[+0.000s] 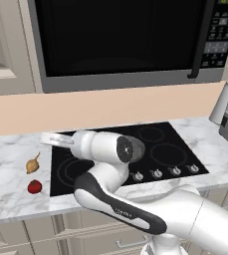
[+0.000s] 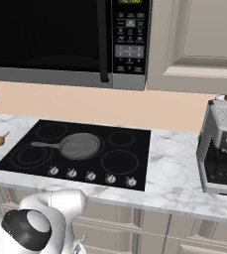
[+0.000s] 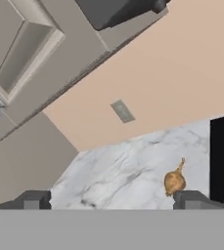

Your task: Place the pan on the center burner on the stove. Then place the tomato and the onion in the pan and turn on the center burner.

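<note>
Spread wide, the pincer is aimed near the onion on the bench; with the pan set on the center burner, a descent over the bulb is called for next.

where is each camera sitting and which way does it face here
Left base view: behind the arm to its left, facing forward and down at the stove, onion and tomato; the white arm crosses the foreground.
Right base view: behind to the right, on the pan at the center burner; arm at lower left.
Hand view: on the hand, facing the counter and wall; open gripper, onion near one fingertip.
All share the onion.
</note>
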Robot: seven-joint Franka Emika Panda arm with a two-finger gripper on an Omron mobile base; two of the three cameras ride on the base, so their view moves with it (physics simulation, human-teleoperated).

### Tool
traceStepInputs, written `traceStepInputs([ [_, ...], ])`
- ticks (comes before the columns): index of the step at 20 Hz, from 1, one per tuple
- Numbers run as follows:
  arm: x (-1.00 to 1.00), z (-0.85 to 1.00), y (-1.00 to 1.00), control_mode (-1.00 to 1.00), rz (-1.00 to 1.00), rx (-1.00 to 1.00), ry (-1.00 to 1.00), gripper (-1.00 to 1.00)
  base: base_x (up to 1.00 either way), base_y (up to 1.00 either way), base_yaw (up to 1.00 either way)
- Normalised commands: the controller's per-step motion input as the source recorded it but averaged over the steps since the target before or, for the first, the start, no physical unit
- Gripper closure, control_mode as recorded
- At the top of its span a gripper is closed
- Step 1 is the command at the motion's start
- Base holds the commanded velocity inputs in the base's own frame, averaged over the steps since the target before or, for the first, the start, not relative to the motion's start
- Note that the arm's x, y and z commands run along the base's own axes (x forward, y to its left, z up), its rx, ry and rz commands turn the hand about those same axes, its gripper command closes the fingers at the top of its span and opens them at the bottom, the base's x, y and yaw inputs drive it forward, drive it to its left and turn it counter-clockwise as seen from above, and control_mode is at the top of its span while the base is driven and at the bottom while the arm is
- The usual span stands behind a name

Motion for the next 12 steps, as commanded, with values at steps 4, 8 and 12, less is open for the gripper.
traceStepInputs([
  [4,-0.04,0.39,0.21,-1.00,0.00,-0.16,0.00,-1.00,0.00,0.00,0.00],
  [8,0.00,0.23,0.04,-1.00,0.00,-0.09,-0.07,-1.00,0.00,0.00,0.00],
  [12,-0.01,0.00,-0.24,-1.00,0.00,-0.05,-0.08,-1.00,0.00,0.00,0.00],
])
